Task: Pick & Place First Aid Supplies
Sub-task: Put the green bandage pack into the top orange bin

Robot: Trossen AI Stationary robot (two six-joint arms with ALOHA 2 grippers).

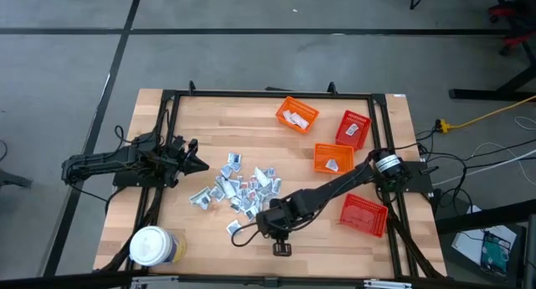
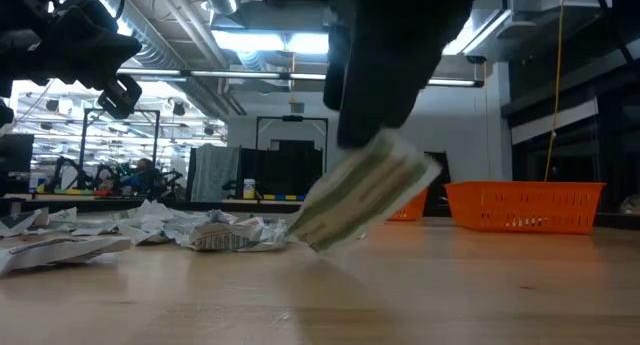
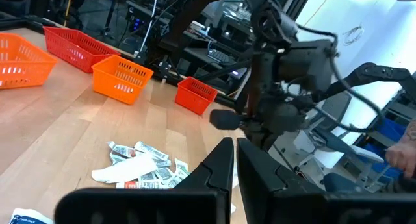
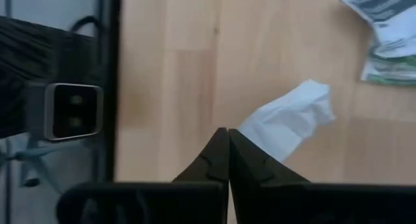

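The first aid supplies [image 1: 239,184] lie as a loose pile of small silvery-white sachets in the middle of the table, and the pile [image 3: 140,169] also shows in the left wrist view. My right gripper [image 1: 270,224] hangs near the table's near edge, just beyond the pile's near side, shut on one sachet [image 2: 370,185]. My left gripper [image 1: 199,163] hovers to the left of the pile, shut and holding nothing, raised above the table [image 2: 95,45]. My right gripper [image 4: 227,136] pinches one white sachet by its end [image 4: 257,130] between the two fingers, coming from above and pointing down. The sachet sticks out to one side and hangs tilted below the fingers. Whether its lower end [image 2: 312,240] touches the table, I cannot tell.
Two orange baskets [image 1: 296,115] [image 1: 333,157] and two red baskets [image 1: 353,128] [image 1: 364,214] stand on the right half of the table. A white-lidded round jar [image 1: 152,245] sits at the near left corner. A small camera [image 4: 71,110] stands at the near edge.
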